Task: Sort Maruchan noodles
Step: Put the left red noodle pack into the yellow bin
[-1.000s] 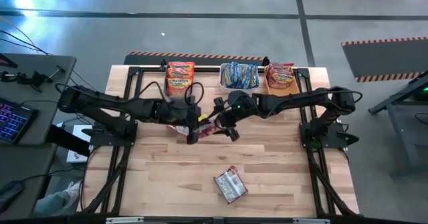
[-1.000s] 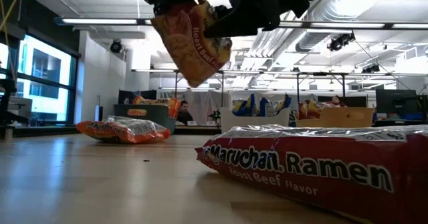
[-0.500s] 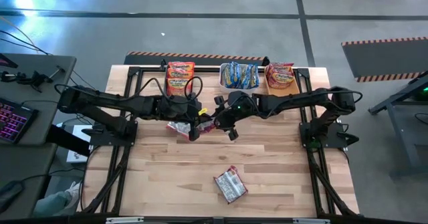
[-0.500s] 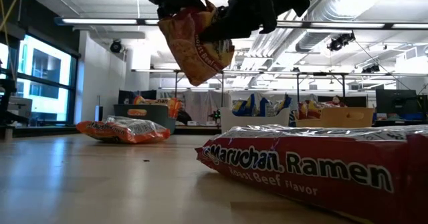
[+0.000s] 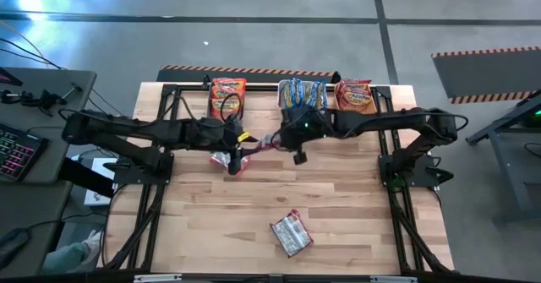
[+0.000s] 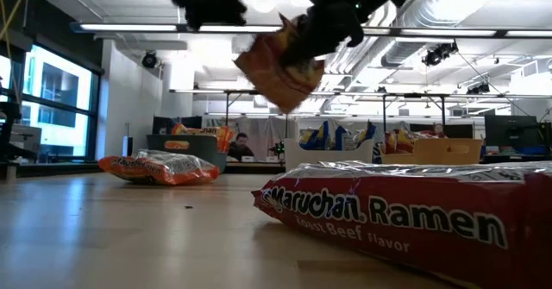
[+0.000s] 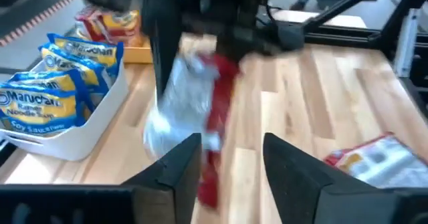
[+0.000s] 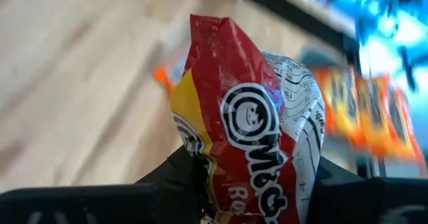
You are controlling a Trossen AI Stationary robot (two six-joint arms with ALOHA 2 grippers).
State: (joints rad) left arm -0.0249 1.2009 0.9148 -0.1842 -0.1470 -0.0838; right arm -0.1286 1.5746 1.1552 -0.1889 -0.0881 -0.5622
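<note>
1. Since a second before: red packet (image 8: pixel 251 134) passed from left gripper (image 7: pixel 231 160) to right gripper (image 8: pixel 251 204); left arm drawn back toward its own side, right arm pulled toward the bins.
2. Left gripper: fingers parted, holding nothing, just short of the hanging packet.
3. Right gripper: clamped on the red packet, held in the air above the table's (image 5: pixel 355 198) middle rear.
4. Orange packet (image 5: pixel 221 160) lying on the wood under the left gripper.
5. Another red packet (image 5: pixel 291 234) flat near the front edge, well apart.
6. More packets stacked in the teal bin (image 5: pixel 226 97), white bin (image 5: pixel 302 95) and orange bin (image 5: pixel 356 98) along the rear edge.
</note>
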